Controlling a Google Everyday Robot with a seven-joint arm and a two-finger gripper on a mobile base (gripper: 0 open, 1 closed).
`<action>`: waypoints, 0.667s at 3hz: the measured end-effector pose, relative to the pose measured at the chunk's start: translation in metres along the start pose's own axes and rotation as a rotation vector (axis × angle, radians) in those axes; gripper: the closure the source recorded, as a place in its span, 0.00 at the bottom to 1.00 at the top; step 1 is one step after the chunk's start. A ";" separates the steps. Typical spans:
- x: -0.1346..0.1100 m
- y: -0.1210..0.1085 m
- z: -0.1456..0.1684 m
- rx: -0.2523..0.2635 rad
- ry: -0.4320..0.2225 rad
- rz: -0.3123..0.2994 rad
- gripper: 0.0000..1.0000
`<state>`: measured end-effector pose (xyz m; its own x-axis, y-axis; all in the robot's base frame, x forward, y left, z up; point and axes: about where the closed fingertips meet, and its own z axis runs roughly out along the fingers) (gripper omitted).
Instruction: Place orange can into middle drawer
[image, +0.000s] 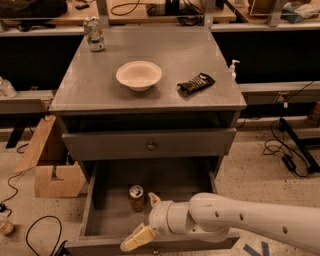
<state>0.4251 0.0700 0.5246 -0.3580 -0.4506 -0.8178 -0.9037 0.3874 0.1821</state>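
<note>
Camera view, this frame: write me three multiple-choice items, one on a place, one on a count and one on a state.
1. Where is the orange can?
A. on the floor
B. upright in the open middle drawer
C. held in the air

2. How many cans show in all?
A. two
B. one
C. four

3. How is the gripper?
A. shut on the orange can
B. out of view
C. open, low over the drawer's front part, beside the can

Answers:
1 B: the can stands on the drawer floor with its silver top up.
2 A: besides the orange can, a green-and-white can stands on the cabinet top.
3 C: its two fingers are spread wide, with nothing between them.
</note>
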 end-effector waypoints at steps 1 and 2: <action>-0.020 -0.005 -0.016 0.040 0.012 -0.058 0.00; -0.027 -0.005 -0.038 0.052 -0.024 -0.047 0.00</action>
<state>0.4307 0.0494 0.5660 -0.3089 -0.4499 -0.8380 -0.9058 0.4077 0.1150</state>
